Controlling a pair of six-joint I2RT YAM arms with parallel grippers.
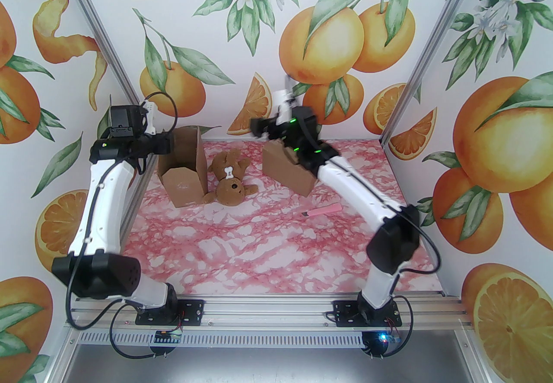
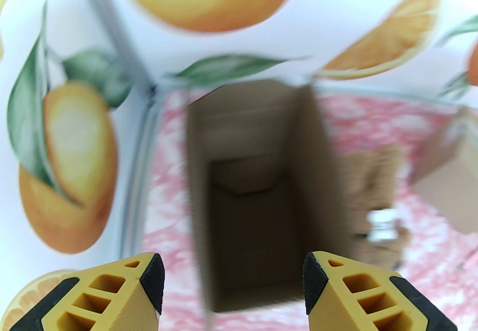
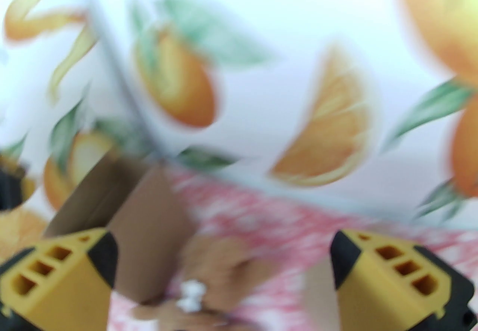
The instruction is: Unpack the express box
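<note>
An open brown cardboard box (image 1: 181,176) stands at the table's back left, its flap raised, and in the left wrist view the box (image 2: 246,180) looks hollow inside. A brown teddy bear (image 1: 229,180) lies on its back on the table just right of it. My left gripper (image 1: 165,143) hovers at the box's upper left edge; its yellow fingers (image 2: 149,281) stand open above the opening with nothing between them. My right gripper (image 1: 258,126) is raised over the back centre, blurred, open and holding nothing (image 3: 224,258); below it are the box (image 3: 145,217) and the bear (image 3: 213,277).
A second brown cardboard piece (image 1: 287,169) sits at the back right, under my right forearm. A pink cutter (image 1: 322,211) lies on the marble-patterned table (image 1: 268,251) to the right. Orange-printed walls close in the back and sides.
</note>
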